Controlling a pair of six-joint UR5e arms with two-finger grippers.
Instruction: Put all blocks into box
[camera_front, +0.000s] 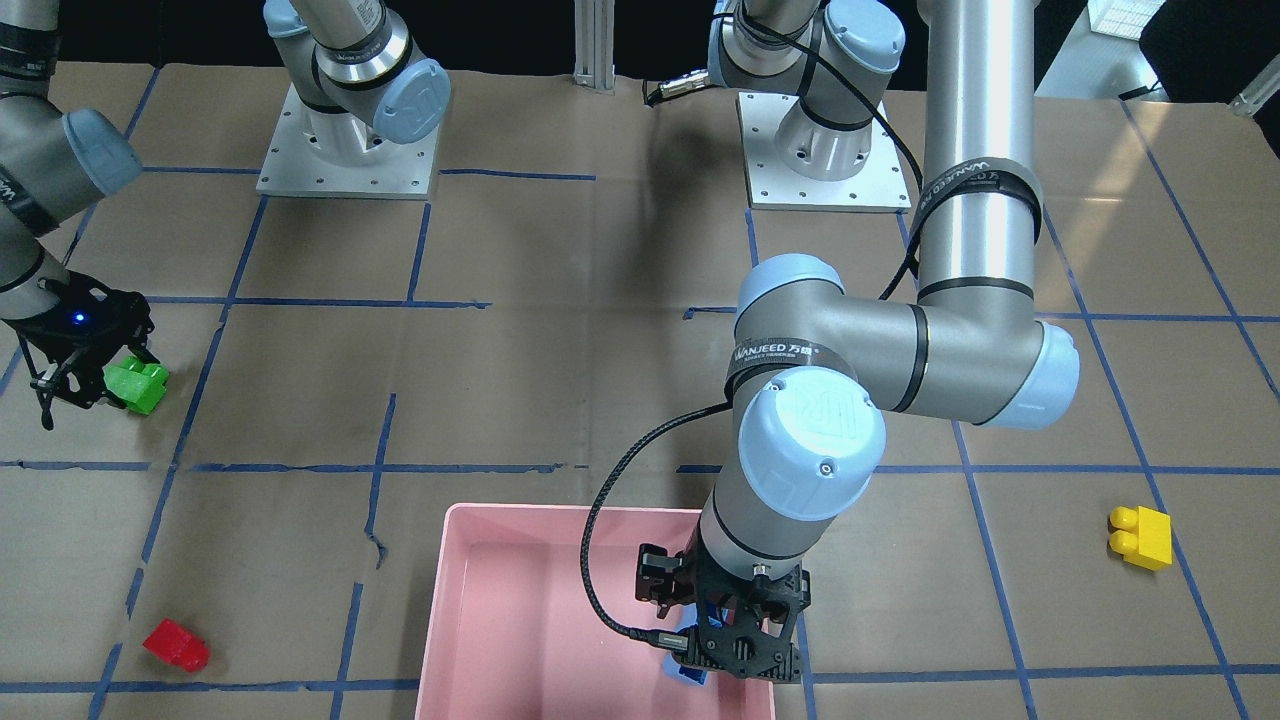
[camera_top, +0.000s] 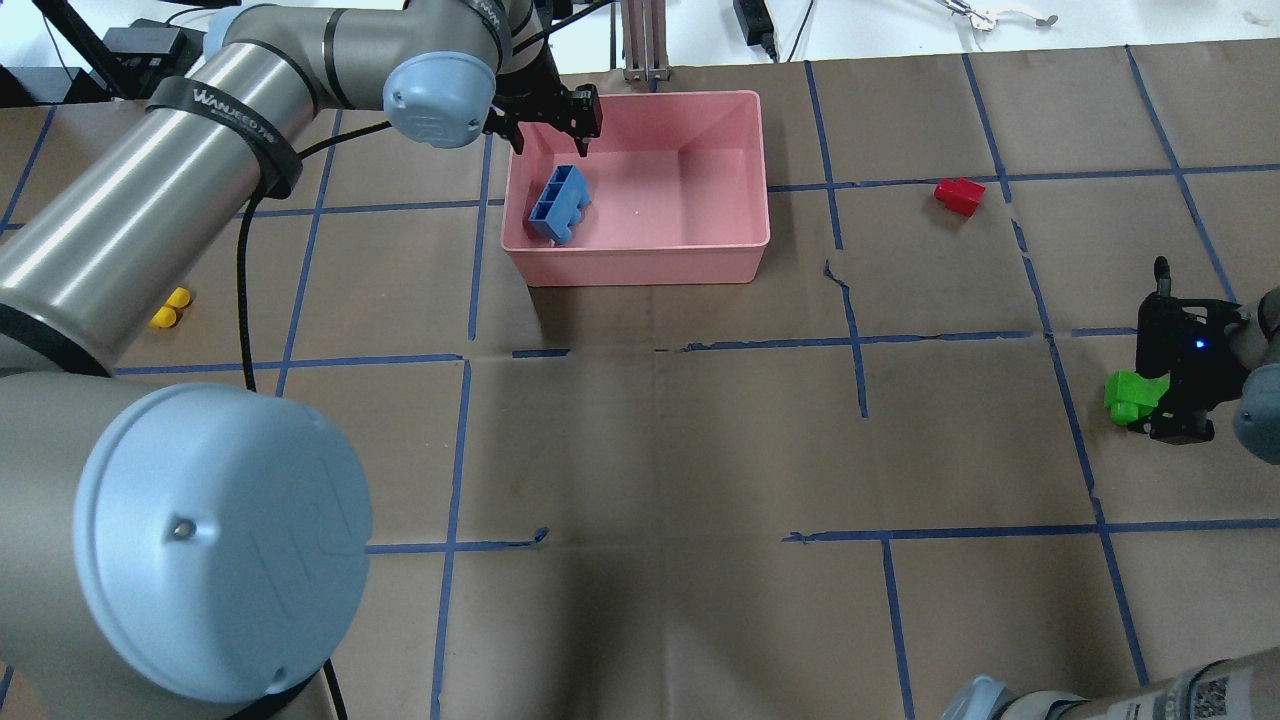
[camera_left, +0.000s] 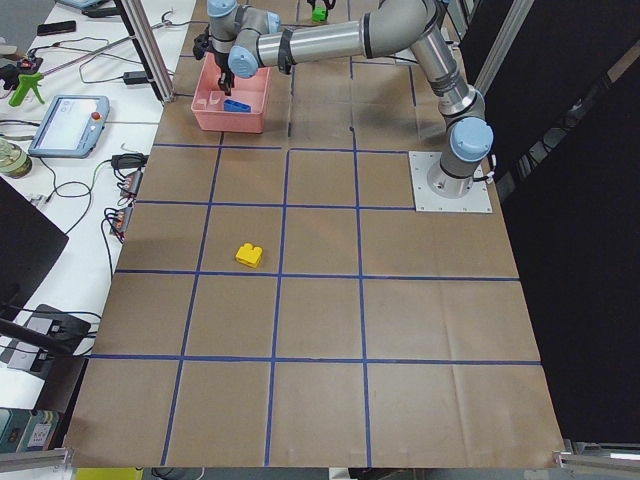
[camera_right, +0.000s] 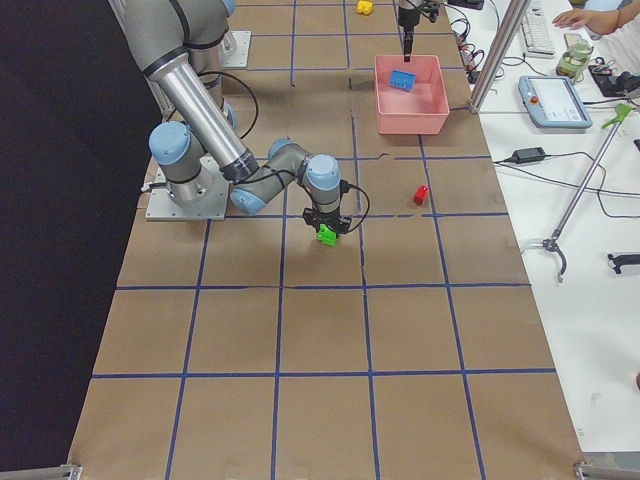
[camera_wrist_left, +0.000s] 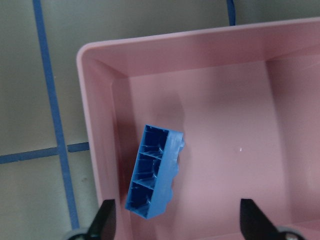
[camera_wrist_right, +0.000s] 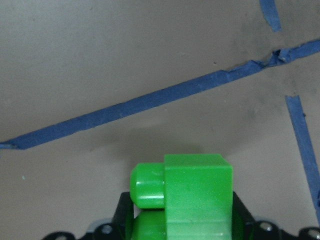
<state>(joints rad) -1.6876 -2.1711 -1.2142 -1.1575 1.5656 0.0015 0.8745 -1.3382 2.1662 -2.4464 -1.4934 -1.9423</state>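
Status of left gripper (camera_wrist_left: 177, 222): spread open, empty, above box (camera_wrist_left: 200, 45); blue block (camera_wrist_left: 155, 172) just below, on its side inside. Status of right gripper (camera_wrist_right: 182, 220): clamped on green block (camera_wrist_right: 197, 190). Red block (camera_top: 959, 196), yellow block (camera_front: 1140, 536): on table (camera_top: 650, 450), well apart from both.

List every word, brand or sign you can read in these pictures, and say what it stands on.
"WANJEED": on the black strap around the left arm.
"WANJEED", then characters too small to read: on the wrist strap.
Coded label on the right arm: unreadable.
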